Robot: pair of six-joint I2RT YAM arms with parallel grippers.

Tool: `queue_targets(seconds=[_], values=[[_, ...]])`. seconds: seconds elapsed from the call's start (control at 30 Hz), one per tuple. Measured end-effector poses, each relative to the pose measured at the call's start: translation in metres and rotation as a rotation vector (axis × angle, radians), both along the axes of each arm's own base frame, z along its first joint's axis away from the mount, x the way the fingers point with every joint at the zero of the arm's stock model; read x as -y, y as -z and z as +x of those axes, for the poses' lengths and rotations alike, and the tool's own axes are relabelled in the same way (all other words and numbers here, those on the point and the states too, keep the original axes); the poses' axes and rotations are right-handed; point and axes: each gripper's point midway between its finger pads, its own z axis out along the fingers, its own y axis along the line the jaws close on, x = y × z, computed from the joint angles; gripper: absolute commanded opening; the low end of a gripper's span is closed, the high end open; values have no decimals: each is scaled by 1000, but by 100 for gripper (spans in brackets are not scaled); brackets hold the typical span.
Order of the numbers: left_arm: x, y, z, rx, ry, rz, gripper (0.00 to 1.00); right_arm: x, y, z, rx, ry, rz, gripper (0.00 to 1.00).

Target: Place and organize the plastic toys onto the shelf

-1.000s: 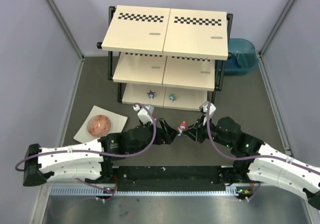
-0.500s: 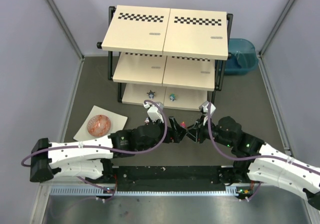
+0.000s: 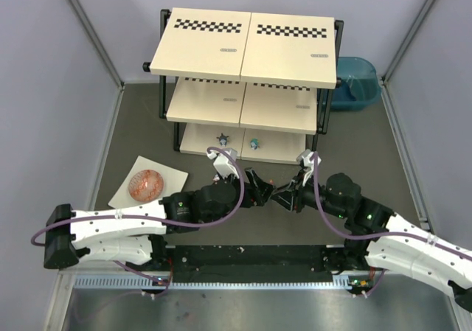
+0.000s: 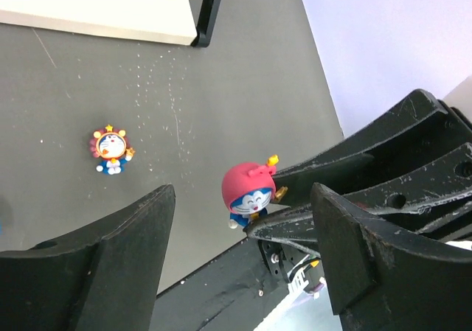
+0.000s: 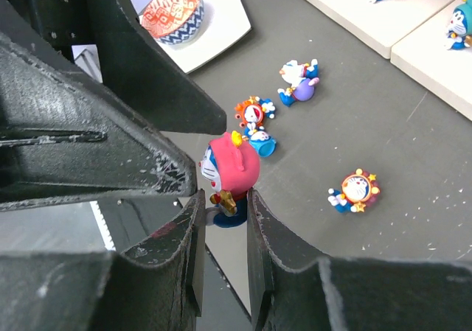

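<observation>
Now the shelf holds two toys; right gripper clamps red-headed toy, left gripper agape.

The red-headed toy looks like smooth, glossy plastic, while the fingers of the right tool are matt black and rough with pale scratches. The bench is a dark grey matt surface with fine whitish specks. The shelf has smooth cream boards in a black frame that looks like metal.

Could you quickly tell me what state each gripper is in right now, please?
Left gripper: open, holding nothing.
Right gripper: closed on the red-headed figurine.
</observation>
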Motion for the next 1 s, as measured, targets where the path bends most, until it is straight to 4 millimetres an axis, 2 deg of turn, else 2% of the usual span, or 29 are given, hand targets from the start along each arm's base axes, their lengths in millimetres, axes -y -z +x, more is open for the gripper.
queue_targets(seconds=[0.27,0.4,0.7,0.83,1.0], values=[[-4,-2,7,7,-49,-11,76,-2,-1,-5,-9,-25,8,0],[-3,-2,7,5,-50,-11,68,-2,-1,-6,-10,-28,10,0],[7,9,3,-25,-23,-3,65,-3,-3,-6,-9,-24,17,0],[10,10,3,-33,-19,-12,59,-3,-3,-6,-7,-21,18,0],[13,6,2,-38,-18,-34,43,-3,-4,-6,-5,-21,21,0]])
